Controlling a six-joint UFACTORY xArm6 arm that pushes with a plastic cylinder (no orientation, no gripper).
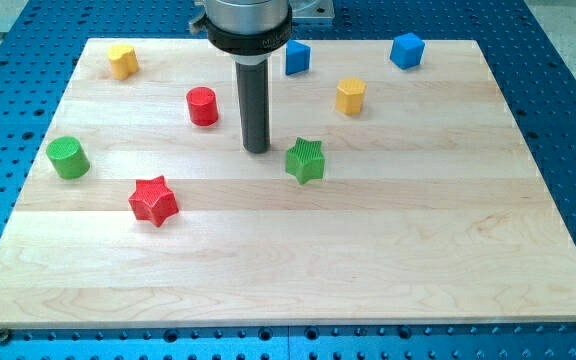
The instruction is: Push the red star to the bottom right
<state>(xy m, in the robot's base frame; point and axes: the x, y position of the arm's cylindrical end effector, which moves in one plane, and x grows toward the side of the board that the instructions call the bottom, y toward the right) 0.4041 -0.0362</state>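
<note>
The red star lies on the bench in the view's lower-left part, below and to the right of the green cylinder and well below the red cylinder. My tip rests on the wood near the middle of the board, just left of the green star and close to it, though whether the two touch cannot be told. There are no fingers here to open or close: the arm ends in a plain dark rod, and it holds nothing. The relation that matters is this: the red star sits down and to the left of my tip, clearly apart from it, while the goal corner lies at the view's bottom right. So my tip stands on the wrong side for the push. By my judgement it must first travel around to the star's upper-left flank, then drive it down and to the right across the open wood. The green star lies above that path and looks unlikely to interfere. A star's points may make it rotate off line under an off-centre push.
</note>
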